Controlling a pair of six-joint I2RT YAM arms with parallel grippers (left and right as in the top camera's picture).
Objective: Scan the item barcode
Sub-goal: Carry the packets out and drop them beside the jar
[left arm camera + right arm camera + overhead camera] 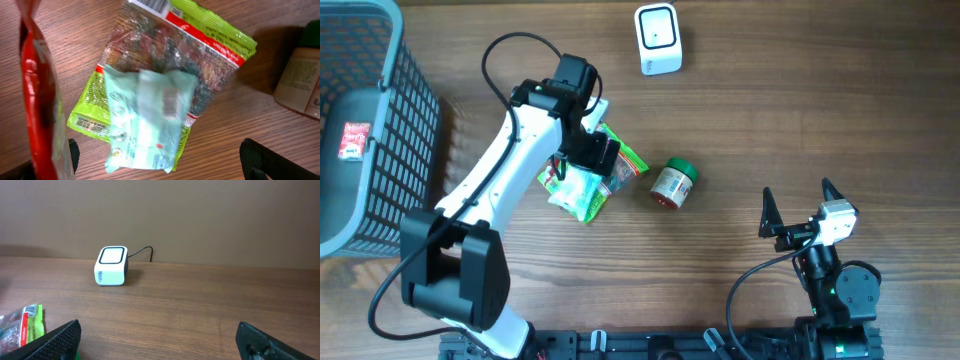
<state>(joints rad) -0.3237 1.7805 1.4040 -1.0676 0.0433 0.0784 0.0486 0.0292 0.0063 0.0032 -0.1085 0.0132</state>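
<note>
The left hand hangs directly over a small pile of packets. Its fingers are spread wide, with nothing clamped between them. Straight below, in the gap between the fingers, the mint packet lies flat on top of the green packet, which rests on the table.

The mint packet's long axis runs across the line joining the two fingers, so the hand straddles its short width. I judge that a straight drop would close on it with no turn of the wrist. A grey striped patch on its upper face looks like a barcode, though it is blurred. The green packet shows a clearer one at its far edge.

A red packet hangs stuck to the other finger, above the table. A jar lies just beside the pile, on the side toward the right hand.

The right hand is also spread wide and empty, well apart from the packets, so the left hand is much the nearer for the pick. The scanner sits beyond the left hand, well apart, with its window facing up. Once lifted, the packet would probably need its barcode turned downward over that window.
</note>
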